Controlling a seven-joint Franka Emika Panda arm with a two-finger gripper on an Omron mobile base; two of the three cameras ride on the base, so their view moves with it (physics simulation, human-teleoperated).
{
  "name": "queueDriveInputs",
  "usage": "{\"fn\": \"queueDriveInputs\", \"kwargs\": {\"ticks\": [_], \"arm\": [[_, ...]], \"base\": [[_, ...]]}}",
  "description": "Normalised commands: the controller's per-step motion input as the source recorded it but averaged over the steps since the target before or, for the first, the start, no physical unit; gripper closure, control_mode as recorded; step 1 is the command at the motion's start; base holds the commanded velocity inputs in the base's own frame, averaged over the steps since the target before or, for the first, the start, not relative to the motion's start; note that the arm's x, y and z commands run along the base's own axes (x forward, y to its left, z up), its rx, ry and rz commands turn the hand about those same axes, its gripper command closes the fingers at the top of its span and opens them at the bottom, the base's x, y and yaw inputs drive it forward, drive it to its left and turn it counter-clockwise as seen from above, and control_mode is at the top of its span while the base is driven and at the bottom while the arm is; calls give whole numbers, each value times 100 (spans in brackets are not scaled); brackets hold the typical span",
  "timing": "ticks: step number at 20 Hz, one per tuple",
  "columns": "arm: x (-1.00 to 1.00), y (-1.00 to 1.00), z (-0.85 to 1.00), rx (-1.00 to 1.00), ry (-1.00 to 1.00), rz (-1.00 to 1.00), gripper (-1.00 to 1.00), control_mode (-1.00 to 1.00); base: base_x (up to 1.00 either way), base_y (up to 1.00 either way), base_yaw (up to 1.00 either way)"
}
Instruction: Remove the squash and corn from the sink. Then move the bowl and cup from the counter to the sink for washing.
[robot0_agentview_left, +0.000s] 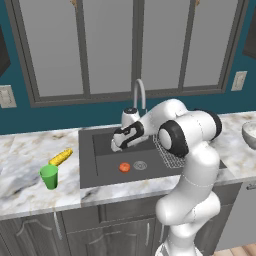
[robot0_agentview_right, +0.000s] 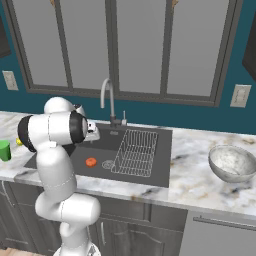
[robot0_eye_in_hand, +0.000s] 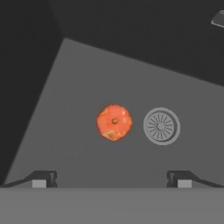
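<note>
Gripper (robot0_eye_in_hand: 111, 178): wide open, holding nothing — above the sink (robot0_agentview_left: 105, 172) floor.
Squash (robot0_eye_in_hand: 114, 122): just left of the drain (robot0_eye_in_hand: 161, 126) — bare floor all around.

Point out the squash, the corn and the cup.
squash (robot0_eye_in_hand: 114, 122): hand view, middle of its orange top.
corn (robot0_agentview_left: 60, 157): left base view, middle of the yellow cob.
cup (robot0_agentview_left: 49, 176): left base view, its green side wall.

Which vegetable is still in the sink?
The squash, round and orange-red, lies on the sink floor beside the drain. The yellow corn is on the counter near the cup.
</note>
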Motion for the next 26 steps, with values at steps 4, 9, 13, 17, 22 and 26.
{"fn": "queueDriveInputs", "kwargs": {"ticks": [4, 9, 13, 17, 22, 26], "arm": [[12, 0, -14, 0, 0, 0, -100, -100], [13, 0, -13, 0, 0, 0, -100, -100], [13, 0, -15, 0, 1, 0, -100, -100], [12, 0, -17, 0, 1, 0, -100, -100], [12, 0, -18, 0, 0, 0, -100, -100], [11, 0, -18, 0, 1, 0, -100, -100]], "base": [[0, 0, 0], [0, 0, 0], [0, 0, 0], [0, 0, 0], [0, 0, 0], [0, 0, 0]]}}
